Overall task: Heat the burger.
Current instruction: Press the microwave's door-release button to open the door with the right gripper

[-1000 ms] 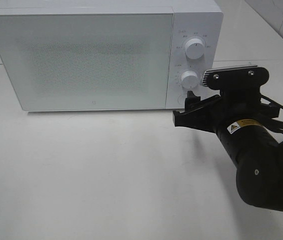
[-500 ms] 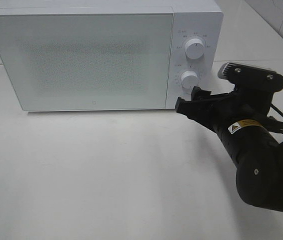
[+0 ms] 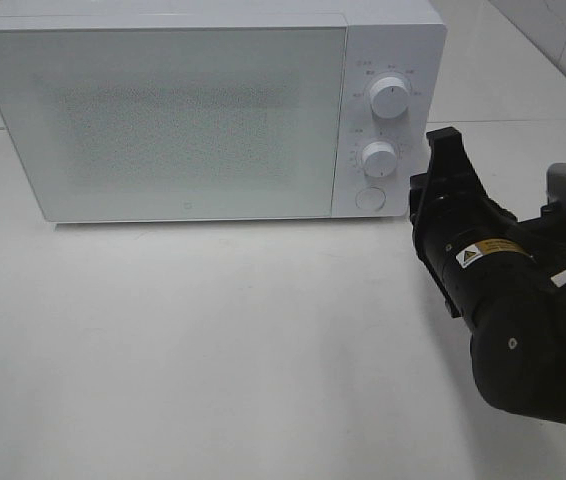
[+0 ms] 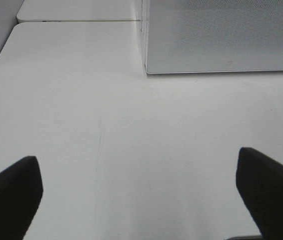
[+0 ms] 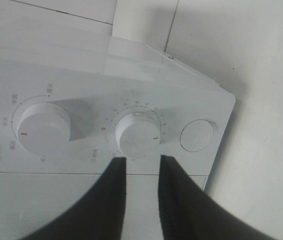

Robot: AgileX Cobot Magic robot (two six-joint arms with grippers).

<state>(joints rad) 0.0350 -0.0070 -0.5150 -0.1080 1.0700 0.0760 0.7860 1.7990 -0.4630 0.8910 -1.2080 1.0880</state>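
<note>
The burger is out of view; the white microwave (image 3: 163,120) stands with its door shut. My right gripper (image 3: 435,150) hovers just right of the control panel, turned on its side. In the right wrist view the right gripper (image 5: 140,159) points at the lower knob (image 5: 137,135). Its jaws stand a narrow gap apart, just short of the knob and with nothing between them. My left gripper (image 4: 141,200) hangs wide open over the bare table, off to the left of the microwave.
The panel carries an upper knob (image 3: 390,98), the lower knob (image 3: 378,156) and a round button (image 3: 369,198). The white table (image 3: 213,350) stretches out before the microwave. A tiled wall (image 3: 553,40) rises at the back right.
My right gripper has rolled about a quarter turn, and its jaws have narrowed a lot. The microwave has not changed.
</note>
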